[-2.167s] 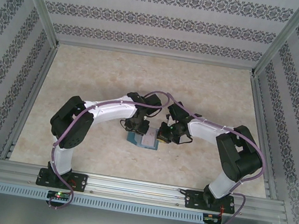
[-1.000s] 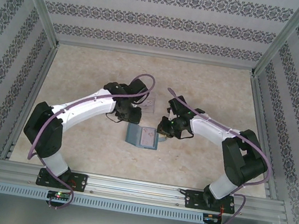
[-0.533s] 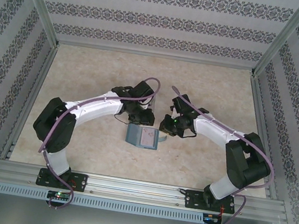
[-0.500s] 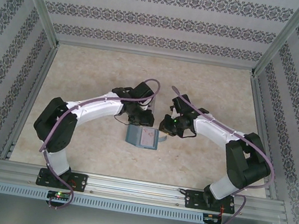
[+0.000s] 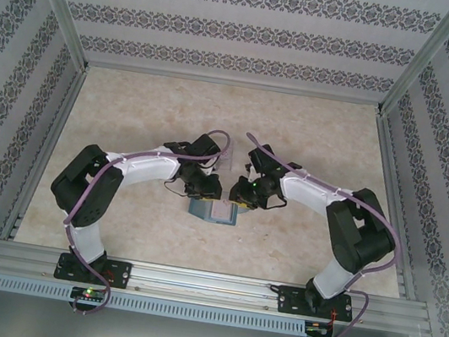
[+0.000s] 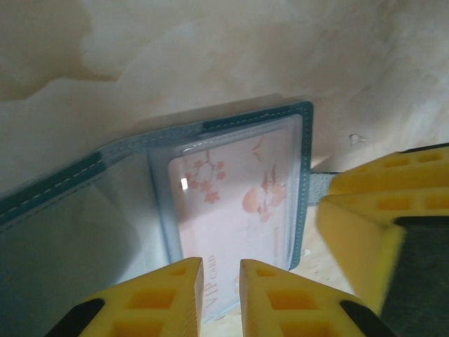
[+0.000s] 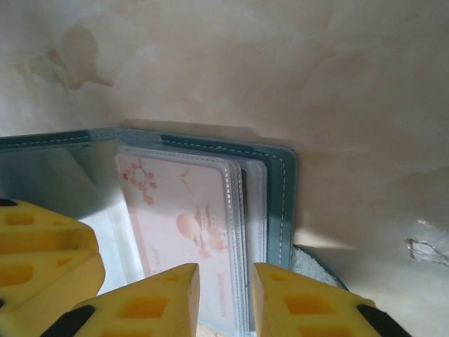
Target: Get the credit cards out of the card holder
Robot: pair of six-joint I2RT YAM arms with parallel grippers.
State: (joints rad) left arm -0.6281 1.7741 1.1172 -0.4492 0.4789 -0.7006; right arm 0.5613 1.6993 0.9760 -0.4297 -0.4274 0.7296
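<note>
The teal card holder [image 5: 208,212] lies open on the marbled table [image 5: 314,140], between the two wrists. A pink blossom-printed card [image 6: 238,189] sits in its clear sleeve. The left gripper [image 6: 221,281] and right gripper [image 7: 226,295] each hover at the card's far edge, jaws a narrow slit apart. Whether either actually pinches the card or sleeve cannot be told.
</note>
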